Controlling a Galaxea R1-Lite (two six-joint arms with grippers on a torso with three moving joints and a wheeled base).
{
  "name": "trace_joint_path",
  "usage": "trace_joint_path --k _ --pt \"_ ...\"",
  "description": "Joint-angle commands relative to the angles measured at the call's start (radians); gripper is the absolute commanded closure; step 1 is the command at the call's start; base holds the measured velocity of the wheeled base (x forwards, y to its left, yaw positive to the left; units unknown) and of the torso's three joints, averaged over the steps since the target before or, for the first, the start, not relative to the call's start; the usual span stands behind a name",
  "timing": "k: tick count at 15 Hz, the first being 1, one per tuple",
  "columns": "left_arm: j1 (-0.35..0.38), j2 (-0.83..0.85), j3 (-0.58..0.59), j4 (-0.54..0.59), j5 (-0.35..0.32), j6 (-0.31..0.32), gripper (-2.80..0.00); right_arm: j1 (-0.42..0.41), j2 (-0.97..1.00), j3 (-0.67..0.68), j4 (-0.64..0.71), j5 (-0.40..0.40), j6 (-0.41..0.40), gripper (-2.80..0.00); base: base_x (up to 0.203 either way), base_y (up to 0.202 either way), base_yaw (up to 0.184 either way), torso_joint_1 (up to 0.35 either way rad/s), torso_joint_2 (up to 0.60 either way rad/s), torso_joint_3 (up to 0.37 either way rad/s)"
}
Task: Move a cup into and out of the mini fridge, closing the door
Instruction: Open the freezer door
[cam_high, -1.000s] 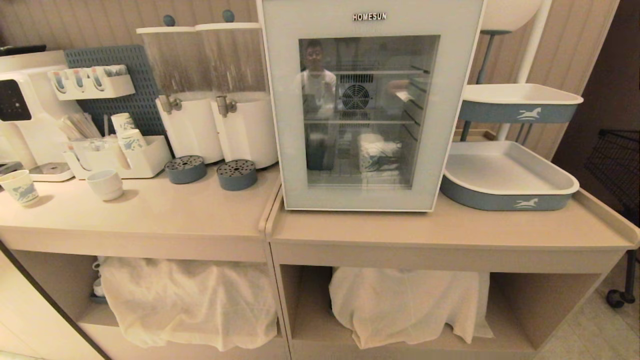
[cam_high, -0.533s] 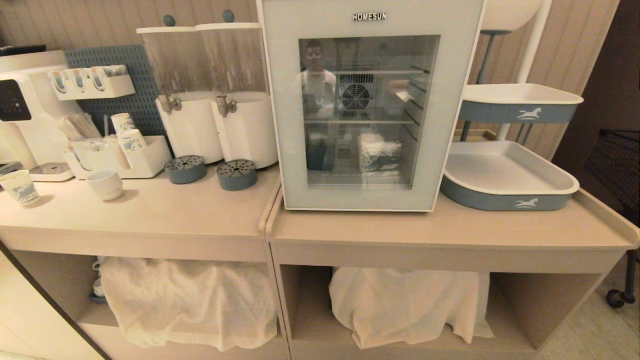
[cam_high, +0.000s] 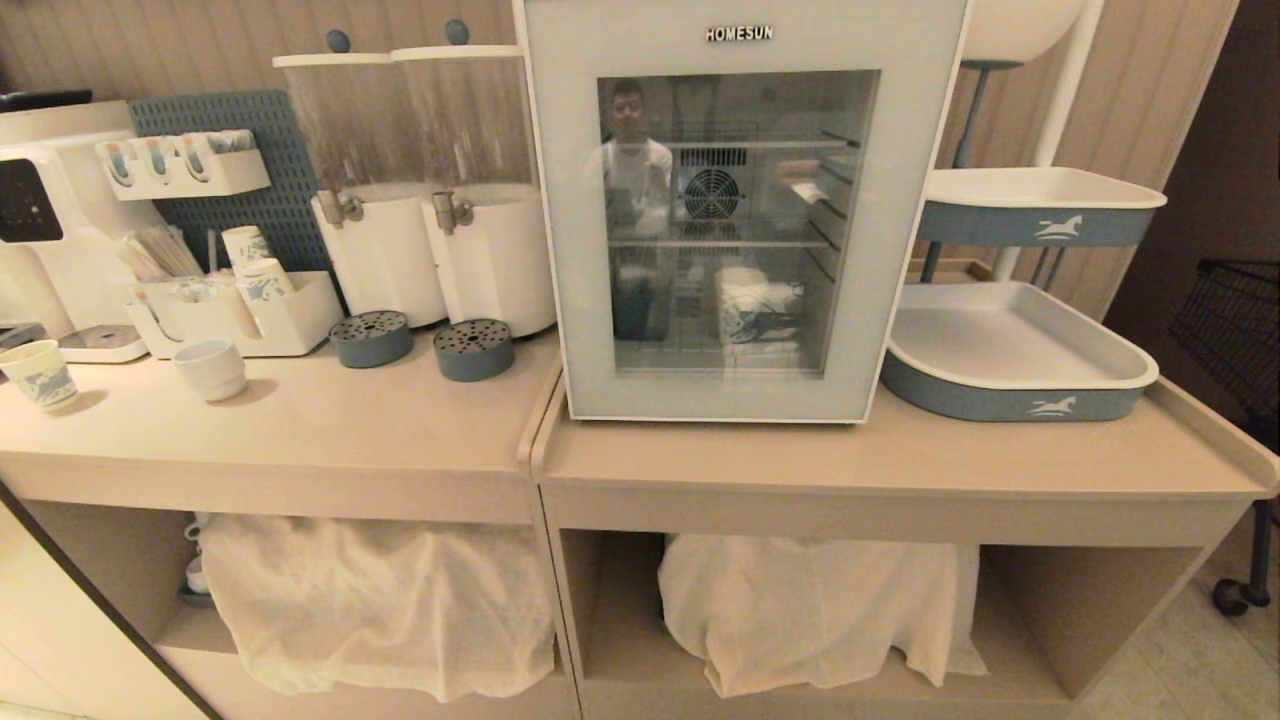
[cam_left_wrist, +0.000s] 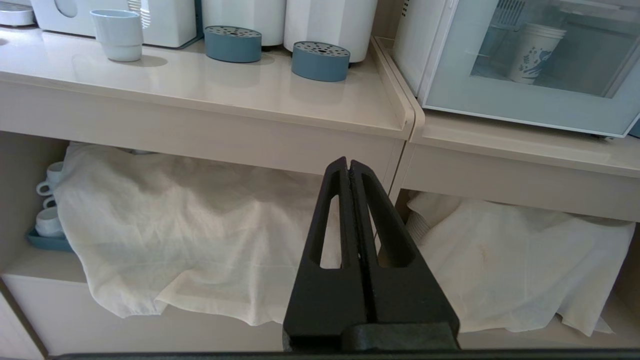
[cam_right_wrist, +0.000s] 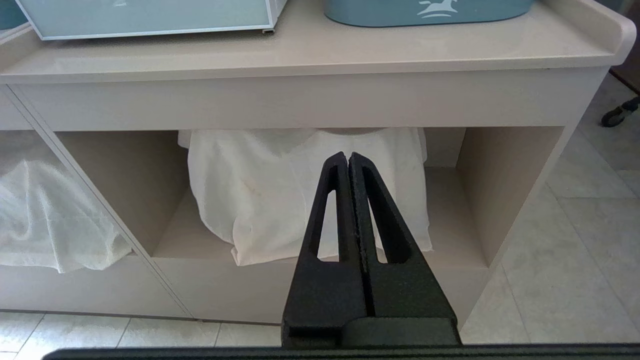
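Observation:
The white mini fridge (cam_high: 560, 200) stands on the right counter with its glass door (cam_high: 900, 250) shut. Through the glass I see the cup (cam_high: 742, 305), white with blue print and layered rims, on the lower wire shelf; the left wrist view shows the cup (cam_left_wrist: 535, 52) too. Neither arm shows in the head view. My left gripper (cam_left_wrist: 348, 165) hangs shut and empty below the counter edge, in front of the cloth-covered shelf. My right gripper (cam_right_wrist: 348, 157) is shut and empty too, low before the right cabinet opening.
On the left counter stand a short paper cup (cam_high: 38, 373), a white mug (cam_high: 211, 369), two drink dispensers (cam_high: 430, 180) with blue drip trays (cam_high: 473, 349) and a cup organiser (cam_high: 240, 310). A blue-white tray (cam_high: 1010, 350) sits right of the fridge. White cloths (cam_high: 380, 600) cover the lower shelves.

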Motion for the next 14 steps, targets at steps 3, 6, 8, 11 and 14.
trace_joint_path --k 3,6,8,11,14 --pt "-0.001 -0.003 0.04 -0.001 0.0 0.0 0.0 0.0 0.002 0.0 0.001 0.0 0.0 0.0 0.0 0.0 0.0 0.0 0.0 0.0" --pt "-0.001 -0.003 0.04 -0.001 0.0 0.0 0.0 0.0 0.002 0.0 0.001 0.0 0.0 0.0 0.0 0.0 0.0 0.0 0.0 0.0" --pt "-0.001 -0.003 0.04 -0.001 0.0 0.0 0.0 0.0 0.002 0.0 0.001 0.0 0.0 0.0 0.0 0.0 0.0 0.0 0.0 0.0" --pt "-0.001 -0.003 0.04 -0.001 0.0 0.0 0.0 0.0 0.002 -0.001 0.001 0.0 0.0 0.0 0.0 0.0 0.0 0.0 0.0 0.0" --pt "-0.001 -0.003 0.04 -0.001 -0.001 0.003 0.0 0.0 0.002 0.0 0.001 0.0 0.003 0.0 0.0 0.0 0.0 0.0 0.0 0.0"
